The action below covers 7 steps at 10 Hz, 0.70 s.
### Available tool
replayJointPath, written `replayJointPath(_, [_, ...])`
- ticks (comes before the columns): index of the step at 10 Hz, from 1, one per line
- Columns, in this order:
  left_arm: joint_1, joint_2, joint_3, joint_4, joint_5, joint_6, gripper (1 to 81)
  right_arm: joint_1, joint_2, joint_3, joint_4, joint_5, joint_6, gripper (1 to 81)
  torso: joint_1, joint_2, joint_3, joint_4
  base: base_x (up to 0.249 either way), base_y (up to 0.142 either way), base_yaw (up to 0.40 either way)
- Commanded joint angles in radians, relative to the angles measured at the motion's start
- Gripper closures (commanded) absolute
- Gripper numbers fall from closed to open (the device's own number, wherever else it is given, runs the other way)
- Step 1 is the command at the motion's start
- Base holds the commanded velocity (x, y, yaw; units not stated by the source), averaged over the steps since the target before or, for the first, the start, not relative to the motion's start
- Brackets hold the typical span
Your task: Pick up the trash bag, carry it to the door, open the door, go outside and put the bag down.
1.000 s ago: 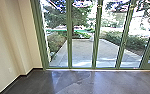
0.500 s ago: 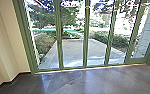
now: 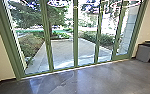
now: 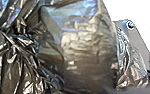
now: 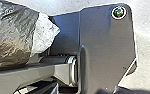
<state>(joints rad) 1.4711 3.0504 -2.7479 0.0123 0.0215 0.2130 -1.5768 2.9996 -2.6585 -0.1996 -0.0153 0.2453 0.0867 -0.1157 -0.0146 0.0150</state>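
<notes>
Trash bag, shiny dark plastic w/ tightly bunched folds, is right in front of my L wrist cam, close to that arm; my R wrist cam has dark plastic too, w/ a pale corner, by my jointed bar. Can't tell if L gripper or R gripper is grasping it or released. Ahead: 5 tall glass panes in green frames, 1 paved path outside, 1 gray bin indoors, far R.

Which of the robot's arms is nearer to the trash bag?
Left, most likely. The left wrist sits close by the trash bag, whose bunched folds loom in its view; the right wrist seems farther off, seeing the bag beside the robot's dark plate.
</notes>
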Motion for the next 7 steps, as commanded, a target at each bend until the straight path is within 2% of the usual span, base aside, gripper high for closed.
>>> replayJointPath(1, [-0.056,0.002,0.000,0.009,0.051,0.011,81.1,0.043,0.003,0.000,-0.003,-0.049,0.000,1.0,0.000,0.000,0.000,0.000,0.000,0.000,-0.309])
replayJointPath(7, [-0.056,0.002,0.000,0.009,0.051,0.011,81.1,0.040,0.003,-0.003,-0.001,-0.049,0.000,1.0,0.000,0.000,0.000,0.000,0.000,0.000,-0.309])
